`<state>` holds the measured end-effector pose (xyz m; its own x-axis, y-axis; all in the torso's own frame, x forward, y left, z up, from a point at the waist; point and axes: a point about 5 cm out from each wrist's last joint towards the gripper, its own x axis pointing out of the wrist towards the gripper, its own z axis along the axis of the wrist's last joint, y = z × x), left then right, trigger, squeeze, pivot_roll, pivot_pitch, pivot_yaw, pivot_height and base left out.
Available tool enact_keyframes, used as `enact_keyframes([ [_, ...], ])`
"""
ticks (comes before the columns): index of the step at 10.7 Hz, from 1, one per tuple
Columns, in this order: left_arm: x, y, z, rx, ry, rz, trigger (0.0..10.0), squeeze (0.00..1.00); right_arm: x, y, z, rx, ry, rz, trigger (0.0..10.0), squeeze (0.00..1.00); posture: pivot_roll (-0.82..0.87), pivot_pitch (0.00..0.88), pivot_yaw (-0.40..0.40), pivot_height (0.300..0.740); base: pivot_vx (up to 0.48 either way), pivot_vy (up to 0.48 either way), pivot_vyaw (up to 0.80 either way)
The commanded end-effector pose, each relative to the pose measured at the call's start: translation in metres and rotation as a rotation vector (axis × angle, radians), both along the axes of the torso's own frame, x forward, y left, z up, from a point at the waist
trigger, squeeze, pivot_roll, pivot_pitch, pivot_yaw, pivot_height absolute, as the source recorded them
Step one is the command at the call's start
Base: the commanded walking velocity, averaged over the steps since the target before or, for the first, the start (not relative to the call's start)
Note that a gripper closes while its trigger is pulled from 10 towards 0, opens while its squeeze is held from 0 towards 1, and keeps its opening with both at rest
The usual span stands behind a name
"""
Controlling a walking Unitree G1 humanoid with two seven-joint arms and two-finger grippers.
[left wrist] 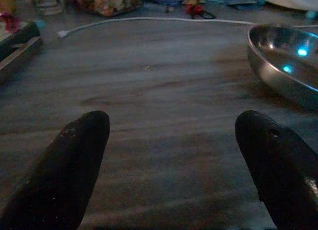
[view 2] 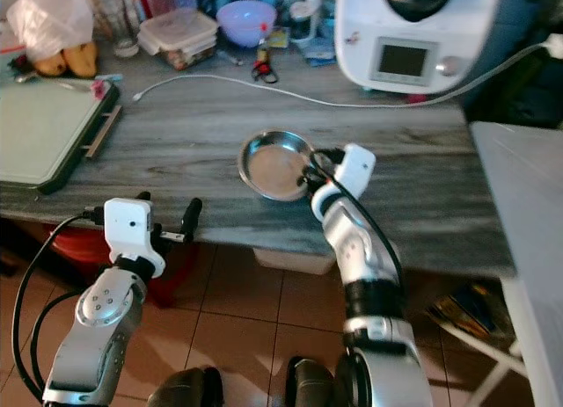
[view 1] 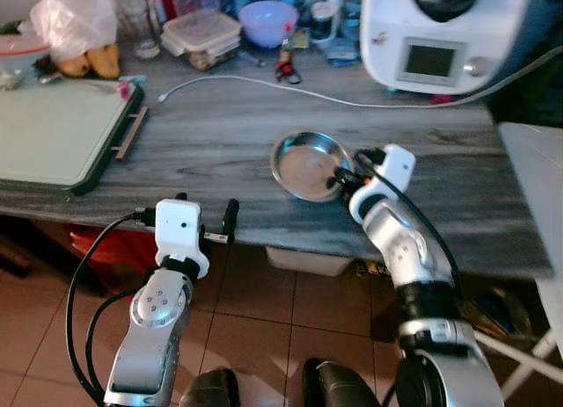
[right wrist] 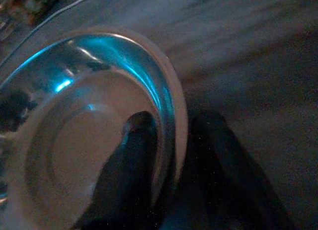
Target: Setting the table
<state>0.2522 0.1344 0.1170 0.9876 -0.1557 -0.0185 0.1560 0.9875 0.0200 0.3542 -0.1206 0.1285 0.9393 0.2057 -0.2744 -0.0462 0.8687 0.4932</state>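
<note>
Steel bowl [view 1: 307, 165] sits on the grey wood-grain surface [view 1: 211, 126] near its front edge, and my right pincer [view 1: 338, 180] grips its rim on its right side. In the right wrist view one finger [right wrist: 130, 170] lies inside the bowl and the other rests outside on the surface, the rim pinched between them. My left pincer [view 1: 206, 218] hovers at the front edge of the surface, to the left of the bowl and apart from it, its two fingers [left wrist: 64, 170] spread wide with nothing between them. A white cable [view 1: 264, 83] runs across the surface behind the bowl. Further back stand a white kitchen machine [view 1: 440, 33] with a small screen, a lilac bowl [view 1: 268, 22] and a lidded plastic container [view 1: 202, 33]. A green tray [view 1: 62, 134] lies at the far left.
</note>
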Motion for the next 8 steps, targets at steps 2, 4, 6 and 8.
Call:
enact_keyframes([
  [2, -0.003, -0.002, 0.002, 0.004, 0.000, -0.008, 10.0, 0.00, 0.001, 0.011, -0.004, 0.039, 0.039, 0.080, 10.0, 1.00, -0.02, 0.146, 0.011, 0.740, 0.000, 0.000, 0.00],
  [4, -0.002, -0.003, 0.001, 0.002, 0.001, -0.008, 10.0, 0.00, -0.004, 0.020, -0.005, 0.047, 0.065, 0.151, 10.0, 1.00, -0.02, 0.143, 0.007, 0.740, 0.000, 0.000, 0.00],
  [6, -0.001, -0.003, 0.001, -0.001, -0.001, -0.005, 10.0, 0.00, -0.017, 0.026, -0.008, 0.070, 0.097, 0.214, 10.0, 1.00, -0.02, 0.141, 0.005, 0.740, 0.000, 0.000, 0.00],
  [8, 0.000, -0.004, 0.002, -0.002, -0.002, 0.002, 10.0, 0.00, -0.025, 0.022, -0.010, 0.049, 0.095, 0.245, 10.0, 1.00, -0.03, 0.134, 0.005, 0.740, 0.000, 0.000, 0.00],
])
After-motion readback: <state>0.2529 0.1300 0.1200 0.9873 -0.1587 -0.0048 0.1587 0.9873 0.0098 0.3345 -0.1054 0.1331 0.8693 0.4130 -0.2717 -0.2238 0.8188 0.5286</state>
